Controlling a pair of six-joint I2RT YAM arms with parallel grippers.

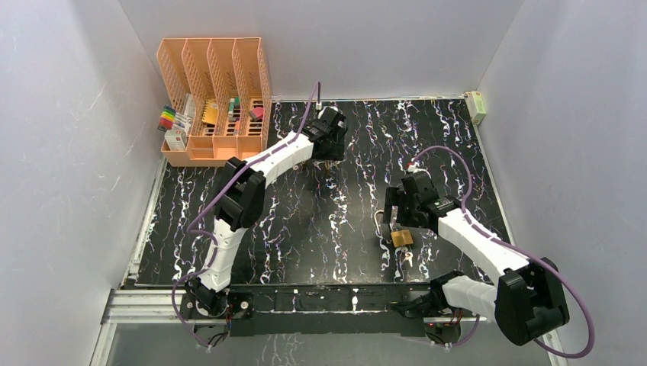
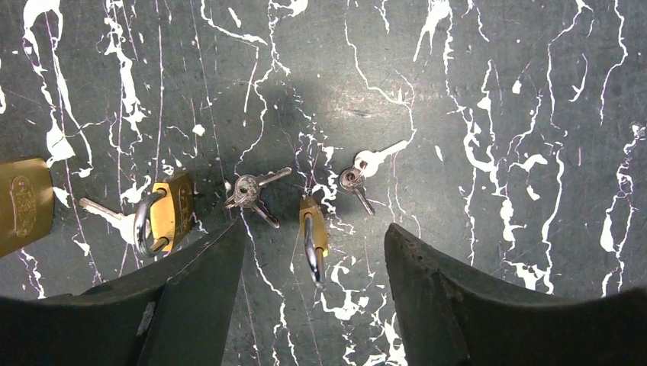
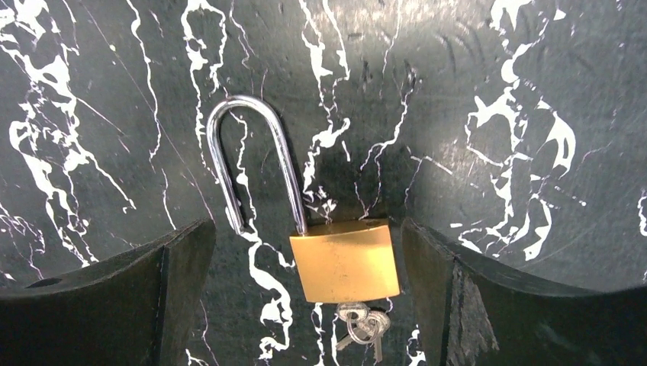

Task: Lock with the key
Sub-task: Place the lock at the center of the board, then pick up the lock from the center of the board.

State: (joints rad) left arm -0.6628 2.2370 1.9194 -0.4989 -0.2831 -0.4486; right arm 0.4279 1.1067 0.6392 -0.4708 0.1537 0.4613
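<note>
So we've got a table (image 1: 320, 229) with a black top streaked in white marble-style veins, a bit scuffed up close, boxed in by plain pale walls (image 1: 69, 191). An orange plastic mesh organizer (image 1: 214, 84) with four upright slots stands at the far left corner, with colourful bits in its front trays. A small pale box (image 1: 478, 105) sits at the far right corner.

The padlock (image 3: 345, 259) lies flat near the right front of the table. It has a smooth brass body and a shiny steel shackle (image 3: 248, 152) popped open, one leg free of the body. A little bunch of keys (image 3: 362, 324) sits at its bottom edge. The right end effector (image 3: 305, 236) is released, with its dark fingers wide on either side of the lock and apart from it.

Farther back, the left end effector (image 2: 313, 232) is released too, with a slim small lock (image 2: 313, 232) lying between its fingers. Beside that are a chunkier brass lock (image 2: 169, 213), a big brass one (image 2: 23, 206) at the edge whose oval stamp we can't read, and loose keys (image 2: 248, 189).
</note>
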